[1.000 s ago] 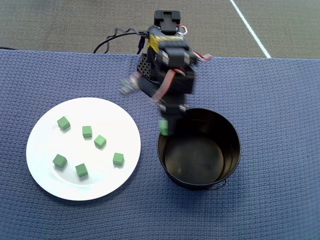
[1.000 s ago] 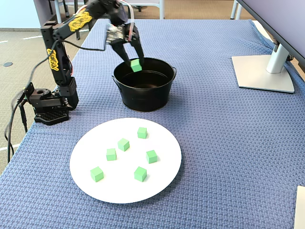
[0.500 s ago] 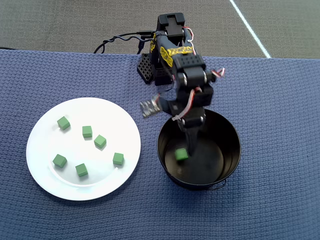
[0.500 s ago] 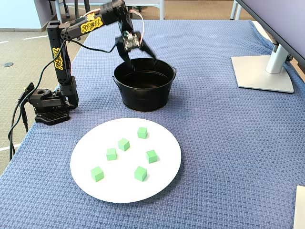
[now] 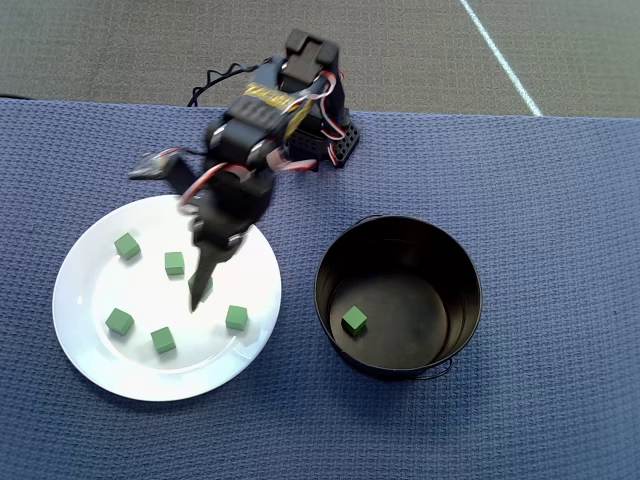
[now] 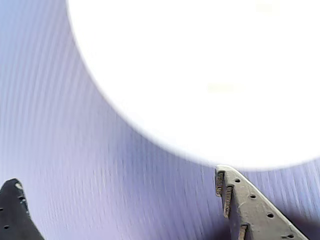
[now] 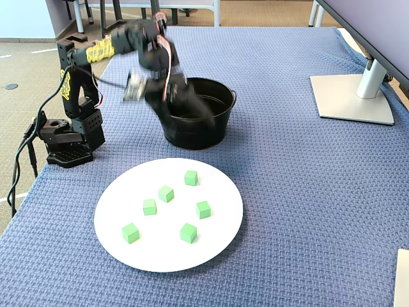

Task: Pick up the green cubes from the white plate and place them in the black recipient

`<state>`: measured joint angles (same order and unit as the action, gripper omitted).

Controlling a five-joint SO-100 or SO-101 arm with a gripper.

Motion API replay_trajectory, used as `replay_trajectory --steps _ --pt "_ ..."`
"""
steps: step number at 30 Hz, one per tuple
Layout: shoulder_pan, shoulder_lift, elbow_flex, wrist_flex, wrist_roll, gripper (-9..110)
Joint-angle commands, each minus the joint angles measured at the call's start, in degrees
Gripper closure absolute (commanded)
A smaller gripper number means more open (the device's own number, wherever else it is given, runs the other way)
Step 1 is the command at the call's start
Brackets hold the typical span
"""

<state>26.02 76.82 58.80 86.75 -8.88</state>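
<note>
Above the plate [image 5: 90, 340]: end effector [image 5: 170, 235] spread, empty. Centre over one cube [image 5: 174, 263]; descend squarely before clamping.

Under me I see a blue woven cloth [image 7: 307, 192] that covers the whole table; it also fills the overhead view [image 5: 560, 250]. At the right edge of the fixed view a monitor's grey stand [image 7: 354, 96] rests flat on that cloth. Past the cloth's far edge, the overhead view shows grey carpet [image 5: 120, 45] crossed by a white line [image 5: 500, 55]. Black cables [image 7: 19, 166] hang off the table's left side.
</note>
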Motion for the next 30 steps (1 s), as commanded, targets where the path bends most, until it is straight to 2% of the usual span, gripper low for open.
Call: replay_trajectory --steps 1,5,9,17,27,28,30 --pt "5.36 -6.5 -1.67 -4.66 2.46 60" --pt "4.92 -13.97 -2.64 -6.15 2.29 64" --pt "0.62 -17.14 -0.53 -6.68 -2.29 65" --pt "-6.94 -11.95 11.87 -10.63 -4.57 70" --pt "-6.33 -10.63 14.85 -13.1 -5.8 71" --pt "-6.5 -10.55 15.03 -13.27 -5.8 75" --pt "-6.24 -10.55 15.03 -14.33 -4.48 102"
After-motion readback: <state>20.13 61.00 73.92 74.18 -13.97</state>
